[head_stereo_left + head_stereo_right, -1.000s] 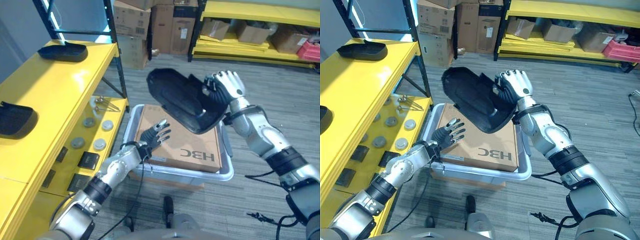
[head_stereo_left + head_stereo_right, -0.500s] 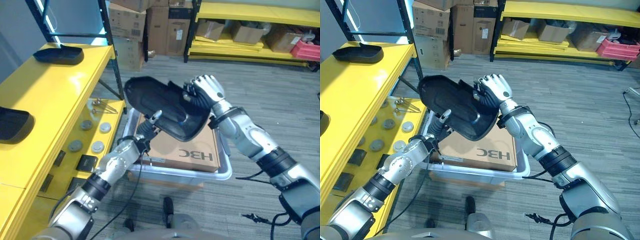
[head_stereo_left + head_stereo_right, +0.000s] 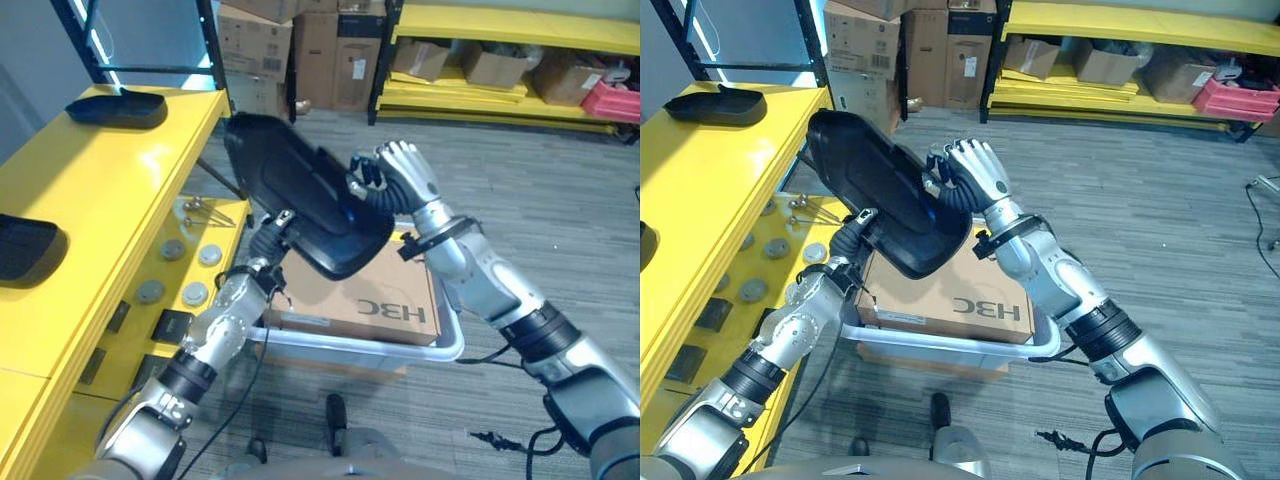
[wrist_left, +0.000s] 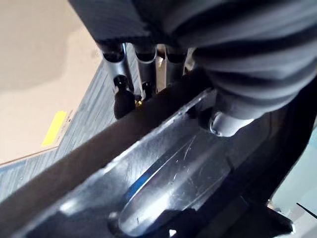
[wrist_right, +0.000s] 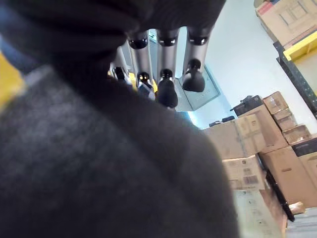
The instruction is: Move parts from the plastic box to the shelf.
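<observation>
A large black moulded part [image 3: 300, 195] hangs tilted in the air between the yellow shelf [image 3: 100, 200] and the grey plastic box [image 3: 350, 345]. My right hand [image 3: 400, 175] is shut on its upper right edge, fingers [image 5: 166, 74] curled over the rim. My left hand [image 3: 262, 258] reaches up from below. It pinches the part's lower edge [image 4: 163, 168], with fingers [image 4: 121, 74] behind the rim and the thumb [image 4: 225, 116] on the inner face. A brown cardboard box [image 3: 370, 295] lies in the plastic box.
Two more black parts [image 3: 115, 108] [image 3: 30, 248] lie on the shelf's top board. The lower board [image 3: 215, 275] holds round metal discs [image 3: 175, 247] and small black blocks [image 3: 178, 323]. A dark shelf post [image 3: 225, 90] stands behind the held part. Cardboard boxes and yellow racks line the back.
The black part has moved left and up towards the shelf, tilting more steeply. My left hand has risen from the cardboard box and taken hold of its lower edge.
</observation>
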You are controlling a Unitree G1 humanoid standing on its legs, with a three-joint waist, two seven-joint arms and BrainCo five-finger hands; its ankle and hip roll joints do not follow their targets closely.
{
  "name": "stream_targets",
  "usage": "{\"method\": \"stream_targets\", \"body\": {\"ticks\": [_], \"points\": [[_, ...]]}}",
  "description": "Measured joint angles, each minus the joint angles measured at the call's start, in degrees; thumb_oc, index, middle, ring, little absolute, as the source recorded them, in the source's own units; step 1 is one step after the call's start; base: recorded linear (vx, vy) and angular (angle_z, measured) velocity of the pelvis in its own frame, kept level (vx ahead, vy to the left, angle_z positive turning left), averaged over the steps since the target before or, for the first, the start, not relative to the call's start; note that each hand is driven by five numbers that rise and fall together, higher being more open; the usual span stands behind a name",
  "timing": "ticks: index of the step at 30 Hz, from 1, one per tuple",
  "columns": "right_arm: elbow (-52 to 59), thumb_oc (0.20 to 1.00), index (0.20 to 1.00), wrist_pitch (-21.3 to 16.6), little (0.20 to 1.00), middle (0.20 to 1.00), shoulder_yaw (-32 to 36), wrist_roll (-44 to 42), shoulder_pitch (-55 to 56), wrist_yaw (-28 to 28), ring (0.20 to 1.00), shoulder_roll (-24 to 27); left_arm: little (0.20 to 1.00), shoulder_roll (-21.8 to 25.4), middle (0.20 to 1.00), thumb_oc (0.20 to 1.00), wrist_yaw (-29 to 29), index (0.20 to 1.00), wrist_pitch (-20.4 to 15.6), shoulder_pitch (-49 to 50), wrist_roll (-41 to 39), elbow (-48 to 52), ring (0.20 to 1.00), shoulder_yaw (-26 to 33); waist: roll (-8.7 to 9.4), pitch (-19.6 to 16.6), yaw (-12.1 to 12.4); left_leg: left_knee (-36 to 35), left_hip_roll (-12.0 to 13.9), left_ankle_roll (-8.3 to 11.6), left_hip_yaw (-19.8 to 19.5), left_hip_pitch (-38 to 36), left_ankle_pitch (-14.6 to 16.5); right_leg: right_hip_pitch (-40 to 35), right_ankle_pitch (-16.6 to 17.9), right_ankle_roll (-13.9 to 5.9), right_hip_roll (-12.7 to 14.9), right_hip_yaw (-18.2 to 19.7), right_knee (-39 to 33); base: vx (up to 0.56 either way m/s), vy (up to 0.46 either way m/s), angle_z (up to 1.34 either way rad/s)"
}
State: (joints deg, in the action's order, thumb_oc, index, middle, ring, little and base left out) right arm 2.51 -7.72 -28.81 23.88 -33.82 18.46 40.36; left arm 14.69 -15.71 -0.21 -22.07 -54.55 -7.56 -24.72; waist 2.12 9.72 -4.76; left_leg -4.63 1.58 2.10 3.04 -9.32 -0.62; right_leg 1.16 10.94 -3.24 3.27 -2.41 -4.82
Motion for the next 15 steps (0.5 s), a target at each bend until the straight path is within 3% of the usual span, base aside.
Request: {"method": "stream_targets", "body": {"ticks": [4, 5, 6, 7, 11, 15], "points": [[0.64, 0.216, 0.216, -0.06, 0.216, 0.216, 0.47, -3.55, 2.33, -1.02, 0.216, -1.83, 0.200, -0.86, 0.200, 0.200, -4.14, 0.200, -2.63, 1.40, 6.63, 0.02, 0.200, 0.01, 0.02, 0.01, 0.18, -0.01, 0.00, -0.05, -0.07, -0.01, 0.03, -0.16, -0.01, 0.01, 0.02, -0.05, 0.00, 0.00, 0.000, 0.00], [0.70, 0.896, 0.896, -0.22, 0.896, 0.896, 0.63, -4.05, 2.94, -1.01, 0.896, -2.00, 0.200, -0.89, 0.200, 0.200, -4.64, 0.200, -3.01, 1.60, 8.03, 0.04, 0.200, -0.01, 0.02, 0.01, 0.26, -0.01, -0.01, -0.06, -0.09, 0.04, 0.04, -0.15, -0.03, 0.05, 0.03, -0.06, 0.01, 0.00, 0.000, 0.00], [0.73, 1.000, 1.000, -0.55, 1.000, 1.000, 0.99, -4.40, 3.58, -0.98, 1.000, -2.28, 0.200, -1.05, 0.200, 0.200, -4.92, 0.200, -3.26, 1.69, 8.90, 0.04, 0.200, -0.02, 0.03, 0.01, 0.36, -0.01, 0.00, -0.07, -0.10, 0.10, 0.04, -0.16, -0.04, 0.06, 0.02, -0.07, 0.01, 0.00, 0.000, 0.00], [1.22, 1.000, 1.000, -3.43, 1.000, 1.000, 3.29, -8.17, 8.19, -0.26, 1.000, -5.53, 0.200, -1.22, 0.200, 0.200, -6.44, 0.200, -6.15, 2.58, 14.49, 0.04, 0.200, 0.02, 0.06, 0.00, 0.50, -0.03, 0.01, -0.09, -0.10, -0.11, 0.10, -0.18, -0.26, 0.35, 0.02, -0.08, -0.02, -0.05, 0.028, -0.01], [1.65, 1.000, 1.000, -7.27, 1.000, 1.000, 4.99, -11.28, 15.83, 2.13, 1.000, -7.08, 0.200, 0.28, 0.200, 0.200, -10.12, 0.200, -10.12, 2.82, 23.96, 0.07, 0.200, 1.15, 0.28, 0.03, 0.42, -0.01, -0.04, -0.01, -0.15, -0.04, 0.07, -0.16, 0.00, 0.00, 0.05, -0.04, 0.02, -0.04, 0.061, 0.01], [1.35, 1.000, 1.000, -7.14, 1.000, 1.000, 10.55, -12.69, 28.88, 5.23, 1.000, -8.14, 0.200, 3.43, 0.200, 0.200, -13.08, 0.200, -16.16, 4.36, 31.51, 0.67, 0.200, 7.68, 0.73, 0.25, -0.22, -0.32, -0.17, -0.17, -0.05, 0.21, 0.18, -0.04, -0.14, 0.07, 0.16, 0.08, -0.01, -0.04, 0.091, -0.01]]}}
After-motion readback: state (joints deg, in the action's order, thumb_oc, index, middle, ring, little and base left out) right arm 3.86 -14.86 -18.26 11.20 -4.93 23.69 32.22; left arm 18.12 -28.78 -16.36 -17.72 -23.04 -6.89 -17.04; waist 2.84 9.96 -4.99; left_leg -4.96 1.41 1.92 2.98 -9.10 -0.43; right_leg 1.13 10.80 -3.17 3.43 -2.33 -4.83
